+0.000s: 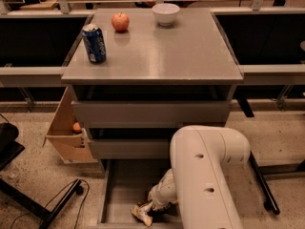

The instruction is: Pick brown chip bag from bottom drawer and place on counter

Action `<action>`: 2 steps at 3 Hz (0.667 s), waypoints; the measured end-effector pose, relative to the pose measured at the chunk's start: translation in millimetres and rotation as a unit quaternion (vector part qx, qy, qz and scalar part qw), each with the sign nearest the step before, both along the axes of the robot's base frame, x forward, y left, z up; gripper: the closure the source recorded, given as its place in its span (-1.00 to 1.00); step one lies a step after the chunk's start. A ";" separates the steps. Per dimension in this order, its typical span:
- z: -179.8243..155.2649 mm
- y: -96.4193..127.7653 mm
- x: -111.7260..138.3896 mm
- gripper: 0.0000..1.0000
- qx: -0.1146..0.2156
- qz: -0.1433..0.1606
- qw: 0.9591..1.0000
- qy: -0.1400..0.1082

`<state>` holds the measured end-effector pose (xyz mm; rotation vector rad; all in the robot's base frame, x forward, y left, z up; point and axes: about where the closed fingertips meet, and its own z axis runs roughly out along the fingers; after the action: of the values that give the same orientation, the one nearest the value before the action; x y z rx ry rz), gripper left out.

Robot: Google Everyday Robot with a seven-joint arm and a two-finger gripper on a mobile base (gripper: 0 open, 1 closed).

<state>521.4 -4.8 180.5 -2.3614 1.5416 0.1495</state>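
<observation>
From my station, the claw (154,203) sat down inside the bottom drawer (125,182), close to its front edge, with the white arm (206,173) covering most of it. The brown chip bag (142,213) lay crumpled on the drawer floor right at the claw's tip, just left of and below it, and the two looked to be touching. I could not tell whether the claw was clenched on the bag or released (the arm's bulk hid that part). Far above the claw, the table (181,51) carried a blue can (94,43) and an apple (120,21) up to its left, and a white bowl (166,14) nearly straight above.
</observation>
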 end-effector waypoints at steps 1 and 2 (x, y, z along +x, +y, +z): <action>0.0 0.0 0.0 0.92 0.000 0.000 1.000 0.000; 20.8 2.9 10.2 1.00 0.016 -0.004 1.000 -0.018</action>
<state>531.6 -1.8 201.3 -2.3206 1.5211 0.1285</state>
